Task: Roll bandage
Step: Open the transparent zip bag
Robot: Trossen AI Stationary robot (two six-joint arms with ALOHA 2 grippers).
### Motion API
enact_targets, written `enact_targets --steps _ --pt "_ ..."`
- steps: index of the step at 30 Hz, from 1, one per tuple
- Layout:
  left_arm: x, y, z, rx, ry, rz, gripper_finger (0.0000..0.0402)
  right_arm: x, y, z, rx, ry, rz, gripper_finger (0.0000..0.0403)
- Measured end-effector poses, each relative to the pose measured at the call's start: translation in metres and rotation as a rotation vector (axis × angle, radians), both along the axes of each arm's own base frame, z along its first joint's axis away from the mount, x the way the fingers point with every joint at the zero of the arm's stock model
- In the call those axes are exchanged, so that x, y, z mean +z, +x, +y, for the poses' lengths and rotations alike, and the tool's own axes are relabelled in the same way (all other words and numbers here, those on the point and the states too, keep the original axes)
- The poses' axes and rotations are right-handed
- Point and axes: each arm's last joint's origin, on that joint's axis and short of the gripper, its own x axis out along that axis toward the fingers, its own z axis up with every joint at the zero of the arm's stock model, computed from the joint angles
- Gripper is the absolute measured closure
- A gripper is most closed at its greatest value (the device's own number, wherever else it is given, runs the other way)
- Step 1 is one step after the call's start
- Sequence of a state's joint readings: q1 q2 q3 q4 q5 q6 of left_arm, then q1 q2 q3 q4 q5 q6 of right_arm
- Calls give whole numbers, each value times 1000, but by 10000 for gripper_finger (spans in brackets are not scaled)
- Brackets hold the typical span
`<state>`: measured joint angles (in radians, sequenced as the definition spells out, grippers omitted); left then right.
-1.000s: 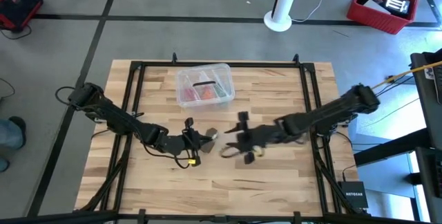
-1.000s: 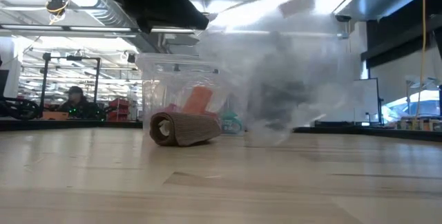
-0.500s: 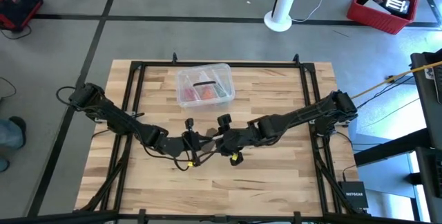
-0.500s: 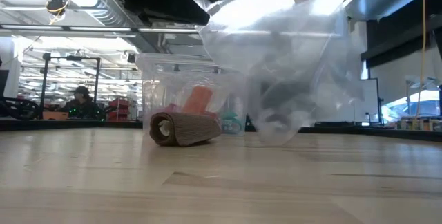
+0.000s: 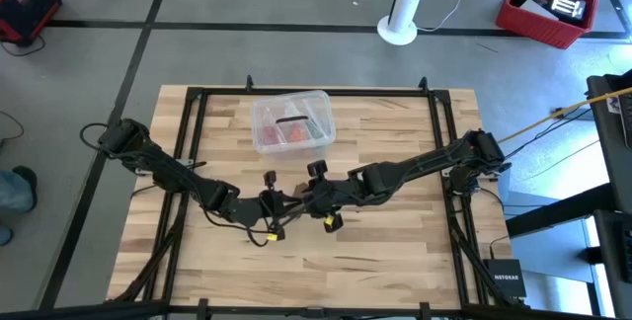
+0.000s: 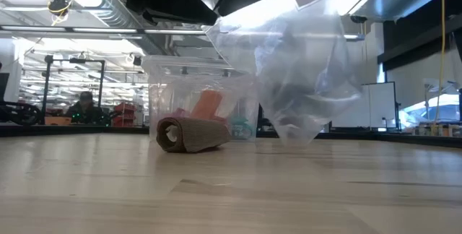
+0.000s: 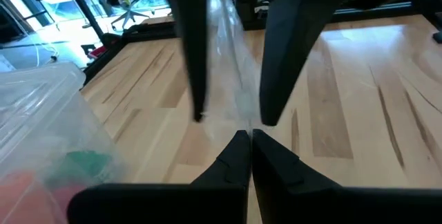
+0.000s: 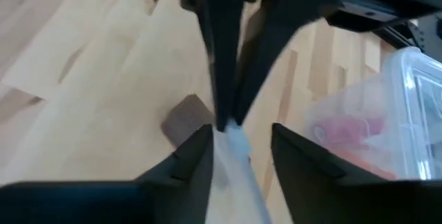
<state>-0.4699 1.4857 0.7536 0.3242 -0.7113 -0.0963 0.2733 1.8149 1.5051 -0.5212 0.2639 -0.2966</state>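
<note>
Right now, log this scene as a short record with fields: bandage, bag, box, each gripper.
bandage: rolled up, lying on the table in front of the clear plastic box
clear plastic bag: hanging above the table, held up at its top edge between the two grippers
clear plastic box: at the table's far side, red and green contents inside
left gripper: near the table's middle, shut on the bag's edge
right gripper: facing the left one, fingers open either side of the bag's edge
</note>
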Motion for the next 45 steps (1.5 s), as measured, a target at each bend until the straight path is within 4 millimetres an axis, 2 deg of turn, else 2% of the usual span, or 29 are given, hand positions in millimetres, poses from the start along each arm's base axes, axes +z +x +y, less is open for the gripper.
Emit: enact_targets --steps 7,10,14,18,21,27,33,38,45 --pt "0 0 0 12 4 -3 401 -1 0 1 25 27 7 350" --pt "0 0 0 14 3 -2 401 -1 0 2 26 27 8 379" --pt "0 -1 0 15 2 -4 401 0 0 0 5 2 7 380" --pt "1 -2 -3 24 3 -16 401 6 -5 -1 -12 -23 15 358" --pt "0 -3 -4 20 7 -10 401 16 -11 -3 -18 -44 62 356" --pt "2 -2 -4 29 -8 -22 401 36 -20 -6 -21 -81 152 380" --pt "-3 -4 -4 27 -3 14 401 53 -36 -12 -46 -140 303 364" --pt "-3 -4 -4 26 -6 13 401 65 -47 -15 -89 -137 370 368" --pt "-3 -4 -4 35 -22 16 401 66 -59 -18 -148 -130 477 364"
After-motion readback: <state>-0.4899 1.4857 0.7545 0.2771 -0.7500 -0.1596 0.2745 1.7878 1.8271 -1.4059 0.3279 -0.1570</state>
